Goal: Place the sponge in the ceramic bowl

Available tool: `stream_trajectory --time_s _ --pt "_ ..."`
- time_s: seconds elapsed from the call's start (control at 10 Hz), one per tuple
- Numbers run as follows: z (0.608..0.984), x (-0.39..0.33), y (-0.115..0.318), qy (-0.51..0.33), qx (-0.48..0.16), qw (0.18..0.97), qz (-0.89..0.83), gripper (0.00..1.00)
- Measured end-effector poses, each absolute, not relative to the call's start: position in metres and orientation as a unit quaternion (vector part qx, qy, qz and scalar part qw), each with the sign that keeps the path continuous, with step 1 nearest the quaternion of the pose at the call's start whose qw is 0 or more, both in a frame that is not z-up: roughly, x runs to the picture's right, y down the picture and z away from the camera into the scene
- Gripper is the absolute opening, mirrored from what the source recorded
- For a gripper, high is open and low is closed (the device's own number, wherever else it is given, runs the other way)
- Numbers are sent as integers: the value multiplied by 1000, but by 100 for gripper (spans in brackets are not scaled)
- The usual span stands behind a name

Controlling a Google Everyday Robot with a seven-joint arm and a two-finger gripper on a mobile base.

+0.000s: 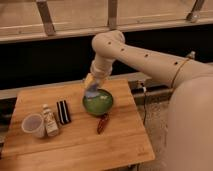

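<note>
The green ceramic bowl [100,104] sits near the middle of the wooden table [75,147]. The light-blue sponge [92,93] hangs just over the bowl's left rim, and my gripper [90,86] holds it from above, shut on it. The cream arm reaches in from the right, bends down to the gripper and hides the table's back edge behind the bowl.
A black block with white stripes [63,111] lies left of the bowl. Further left stand a small bottle [50,121] and a white plastic cup [33,125]. A red elongated object [102,123] lies in front of the bowl. A dark wall ledge runs behind the table.
</note>
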State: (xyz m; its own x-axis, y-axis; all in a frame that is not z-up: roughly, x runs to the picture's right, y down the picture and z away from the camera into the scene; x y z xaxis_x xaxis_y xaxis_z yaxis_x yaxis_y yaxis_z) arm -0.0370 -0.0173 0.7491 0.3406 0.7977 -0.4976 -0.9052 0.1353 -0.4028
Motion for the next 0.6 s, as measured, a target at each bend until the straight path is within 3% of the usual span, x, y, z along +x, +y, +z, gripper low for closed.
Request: stream_trajectory --time_s 0.4,0.6 --pt "808 -27 19 96 -370 719 580 0" --pt "809 -32 21 94 -374 719 578 4"
